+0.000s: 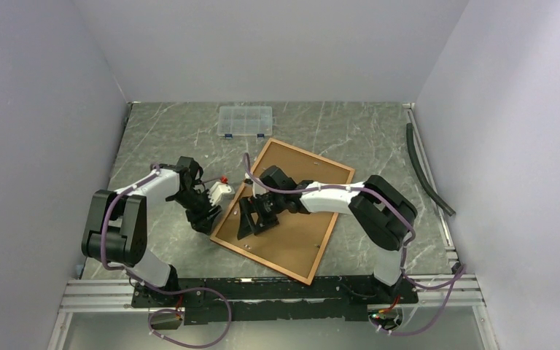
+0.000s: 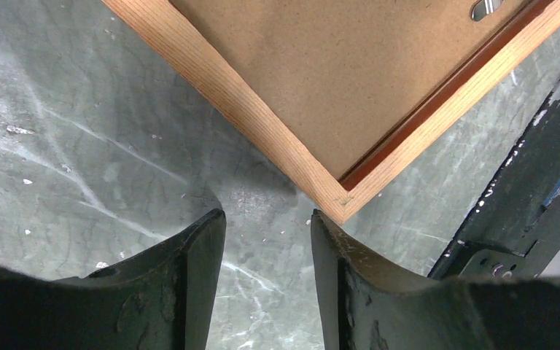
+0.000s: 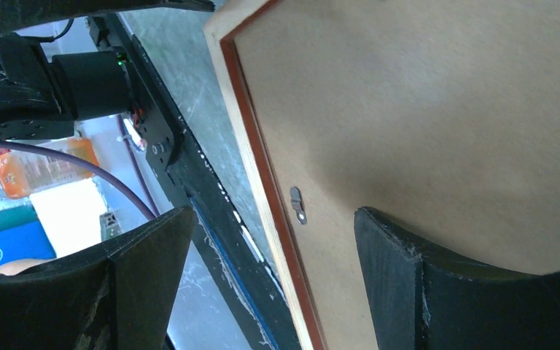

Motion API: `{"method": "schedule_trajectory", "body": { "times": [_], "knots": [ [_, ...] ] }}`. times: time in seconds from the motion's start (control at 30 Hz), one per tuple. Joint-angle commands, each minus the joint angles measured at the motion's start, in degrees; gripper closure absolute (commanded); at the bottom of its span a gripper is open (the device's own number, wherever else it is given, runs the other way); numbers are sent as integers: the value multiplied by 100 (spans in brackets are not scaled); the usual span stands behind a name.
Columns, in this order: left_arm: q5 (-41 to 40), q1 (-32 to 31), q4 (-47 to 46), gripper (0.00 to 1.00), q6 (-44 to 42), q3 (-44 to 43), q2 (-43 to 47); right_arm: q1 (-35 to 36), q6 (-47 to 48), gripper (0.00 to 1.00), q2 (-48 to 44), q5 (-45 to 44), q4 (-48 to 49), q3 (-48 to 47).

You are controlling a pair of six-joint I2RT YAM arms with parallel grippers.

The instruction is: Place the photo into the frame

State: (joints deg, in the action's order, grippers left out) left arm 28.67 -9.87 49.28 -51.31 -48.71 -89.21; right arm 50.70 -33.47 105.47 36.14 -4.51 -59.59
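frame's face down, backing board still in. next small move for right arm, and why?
Probably ease the open, empty right pincer down onto the small metal clip and swivel it aside. The backing board sits inside the frame with that clip at its edge, so it likely can't lift out until freed.

A robotics lab's test cell: I work inside a booth of plain pale walls (image 1: 44, 131) closed on three sides, over a grey marble-patterned desk (image 1: 160, 138). My two arms (image 1: 332, 197) are bolted to a black base bar (image 1: 277, 290) beside aluminium rails (image 1: 95, 295), with purple cables (image 1: 189, 337) looping loose below.
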Motion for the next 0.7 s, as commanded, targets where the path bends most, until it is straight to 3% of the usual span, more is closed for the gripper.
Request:
{"method": "schedule_trajectory", "body": {
  "times": [0.0, 0.67],
  "knots": [
    [-18, -41, -152, 47, -10, 54, -31, 190, 221, 15, 301, 102, 242, -242],
    [-237, -50, -280, 51, 60, 103, -74, 567, 535, 21, 291, 480, -12, -246]
  ]
}}
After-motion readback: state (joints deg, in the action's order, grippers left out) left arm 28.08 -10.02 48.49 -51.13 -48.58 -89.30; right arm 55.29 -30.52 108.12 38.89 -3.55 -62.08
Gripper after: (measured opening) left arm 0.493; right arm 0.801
